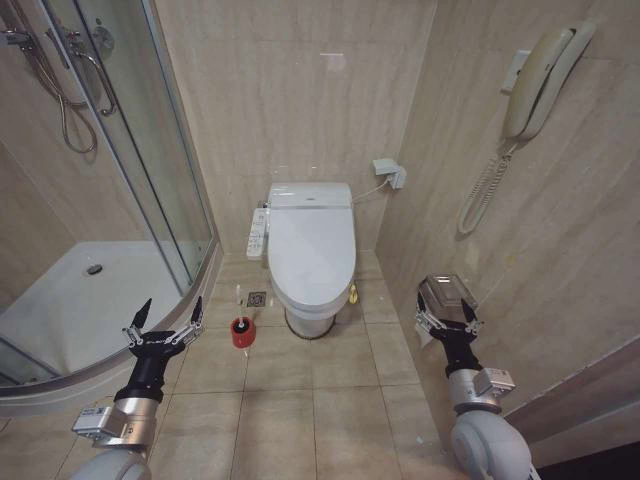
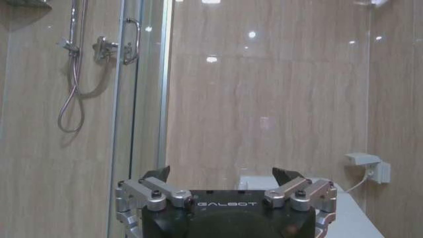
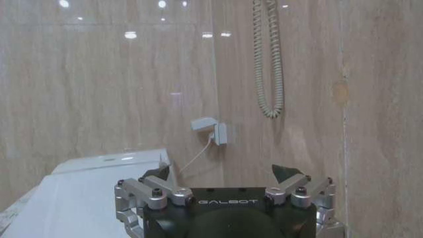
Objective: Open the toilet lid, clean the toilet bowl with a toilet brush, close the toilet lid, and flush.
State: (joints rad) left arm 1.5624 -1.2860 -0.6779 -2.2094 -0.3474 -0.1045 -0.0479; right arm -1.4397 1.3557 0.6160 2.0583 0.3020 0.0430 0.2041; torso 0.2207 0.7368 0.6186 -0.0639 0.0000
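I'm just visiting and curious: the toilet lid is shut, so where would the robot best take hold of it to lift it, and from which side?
Probably the front rim of the toilet lid, the end nearest the robot. The hinge sits at the back by the wall, so the front edge swings up most easily. The open left gripper and right gripper both hover short of it; fingers would come from the front, hooking under the overhanging edge.

The glossy white oval plastic toilet lid (image 1: 311, 243) lay shut, so the white ceramic toilet bowl beneath it was hidden. At eight o'clock from the toilet, the thin white-handled toilet brush (image 1: 240, 306) stood in its small round red cup holder (image 1: 241, 332), bristle head hidden inside. The right gripper (image 1: 446, 313), at four o'clock, faced away, its fingers spread open. The cream wall handset (image 1: 543, 78) was fully in view near the top edge.
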